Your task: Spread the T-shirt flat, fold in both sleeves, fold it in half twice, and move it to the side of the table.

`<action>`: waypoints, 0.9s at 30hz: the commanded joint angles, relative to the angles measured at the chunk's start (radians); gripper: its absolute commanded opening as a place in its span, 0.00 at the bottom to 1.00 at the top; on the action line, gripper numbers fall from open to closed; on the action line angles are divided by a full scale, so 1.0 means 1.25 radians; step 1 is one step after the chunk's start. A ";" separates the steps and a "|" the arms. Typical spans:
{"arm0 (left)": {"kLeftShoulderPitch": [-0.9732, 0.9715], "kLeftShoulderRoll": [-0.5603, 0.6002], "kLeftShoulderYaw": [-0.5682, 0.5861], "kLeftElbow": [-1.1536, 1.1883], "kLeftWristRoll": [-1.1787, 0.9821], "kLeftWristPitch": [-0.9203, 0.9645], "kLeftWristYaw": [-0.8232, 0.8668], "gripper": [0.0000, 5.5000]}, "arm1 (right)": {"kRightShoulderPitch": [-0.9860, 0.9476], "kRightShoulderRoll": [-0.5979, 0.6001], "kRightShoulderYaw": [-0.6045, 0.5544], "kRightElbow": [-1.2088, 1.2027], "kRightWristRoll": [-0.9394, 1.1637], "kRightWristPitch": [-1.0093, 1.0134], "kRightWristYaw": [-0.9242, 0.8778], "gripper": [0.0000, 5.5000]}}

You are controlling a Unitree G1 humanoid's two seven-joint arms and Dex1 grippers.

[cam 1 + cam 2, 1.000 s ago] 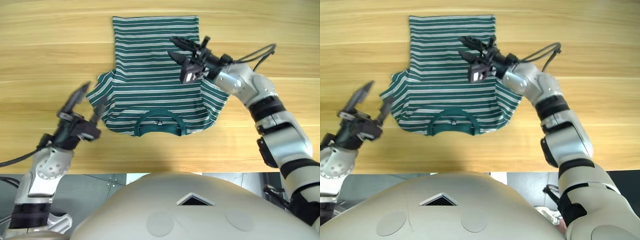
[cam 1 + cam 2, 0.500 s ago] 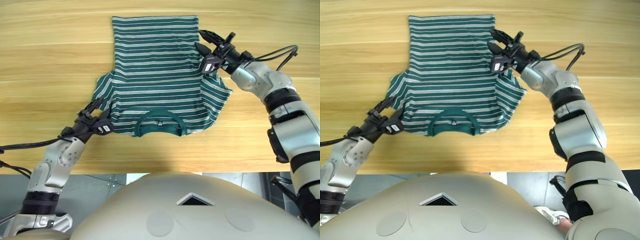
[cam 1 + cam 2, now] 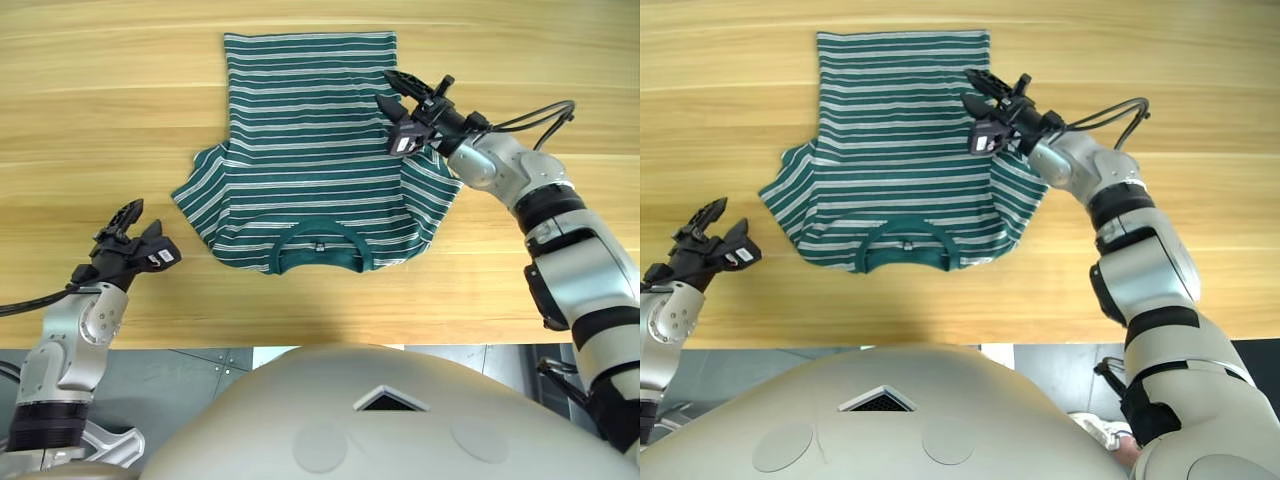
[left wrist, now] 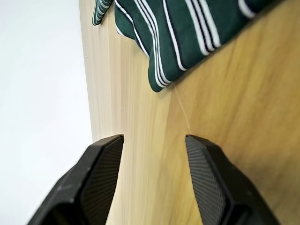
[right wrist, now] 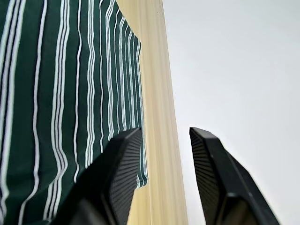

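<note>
The T-shirt (image 3: 305, 170) lies flat mid-table (image 3: 100, 100), collar at the near edge, with bare wood either side. Left gripper (image 3: 140, 228), released and empty, hovers near-left of it. Right gripper (image 3: 391, 91), also spread, hangs over its right edge.

one striped t-shirt (image 3: 300, 150), one wooden table (image 3: 100, 100)

The T-shirt (image 3: 310, 150) lies on the table (image 3: 100, 100), collar at 6 o'clock, hem at 12. The left gripper (image 3: 140, 228) sits at its 8 o'clock, apart; the right gripper (image 3: 386, 88) is over its 2 o'clock edge.
</note>
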 commanded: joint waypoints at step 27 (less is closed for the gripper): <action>-0.107 -0.029 -0.007 0.093 0.027 0.046 0.160 0.44 | 0.025 0.041 0.020 0.231 0.063 0.109 0.002 0.34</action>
